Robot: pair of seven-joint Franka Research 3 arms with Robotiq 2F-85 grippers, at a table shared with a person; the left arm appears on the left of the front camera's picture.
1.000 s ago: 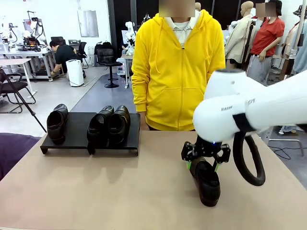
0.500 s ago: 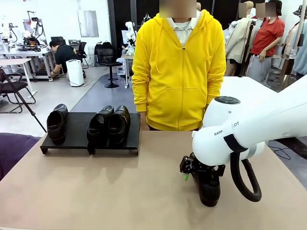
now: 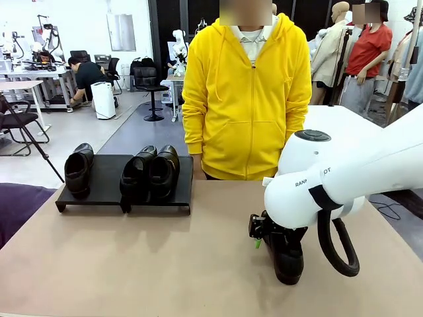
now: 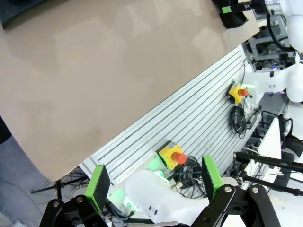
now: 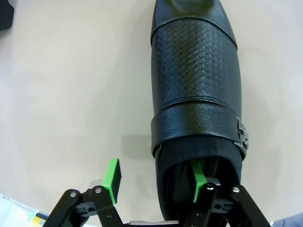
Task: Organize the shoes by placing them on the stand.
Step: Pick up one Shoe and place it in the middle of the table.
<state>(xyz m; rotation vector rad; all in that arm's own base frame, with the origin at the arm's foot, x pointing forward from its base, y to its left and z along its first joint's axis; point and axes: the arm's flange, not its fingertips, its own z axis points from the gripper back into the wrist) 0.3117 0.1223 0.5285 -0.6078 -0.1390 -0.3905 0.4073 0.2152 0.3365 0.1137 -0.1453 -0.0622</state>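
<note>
Right arm has dropped since 1 s back; right claw point(image 5: 154, 182) now straddles one side wall of 4th shoe point(image 5: 196, 94) at its heel opening: one pad inside, other outside on bench point(image 3: 132, 264). Jaws apart, narrowing, not yet clamped. Shoe lies on bench, robot's right. Stand point(image 3: 106, 191) carries 3 shoes point(image 3: 149, 173), 1 on left section, 2 on right. Left claw point(image 4: 154, 182) released, off bench edge.

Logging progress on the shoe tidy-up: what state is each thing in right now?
Shoe on the table: upright, right gripper straddling its side wall, one finger inside, jaws not yet clamped.
Three shoes: upright on the stand.
Stand: one space free.
Left gripper: open, empty.
</note>
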